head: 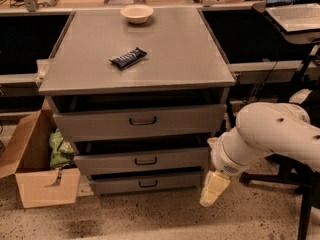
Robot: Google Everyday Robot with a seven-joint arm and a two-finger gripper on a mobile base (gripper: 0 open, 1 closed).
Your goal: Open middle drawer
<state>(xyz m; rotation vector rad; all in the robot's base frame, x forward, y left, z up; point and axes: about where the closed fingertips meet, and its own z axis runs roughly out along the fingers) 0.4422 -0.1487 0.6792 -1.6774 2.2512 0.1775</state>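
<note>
The grey cabinet (135,59) has three drawers stacked one above the other. The middle drawer (110,162) has a medium-height flat front and a small dark loop handle (145,161) at its centre. Its front sits a little out from the cabinet, with a dark gap above it. The taller top drawer (100,124) and the shortest bottom drawer (120,184) also stand slightly out. My gripper (214,188) is cream coloured and points down near the floor. It is just right of the cabinet's lower right corner, apart from the middle drawer's handle. My white arm (270,134) reaches in from the right.
A white bowl (136,13) and a dark snack bar (128,58) lie on the cabinet top. An open cardboard box (37,171) with a green bag (60,149) stands at the left. A laptop (295,9) is at the back right. Dark chair legs (300,184) stand right of the arm.
</note>
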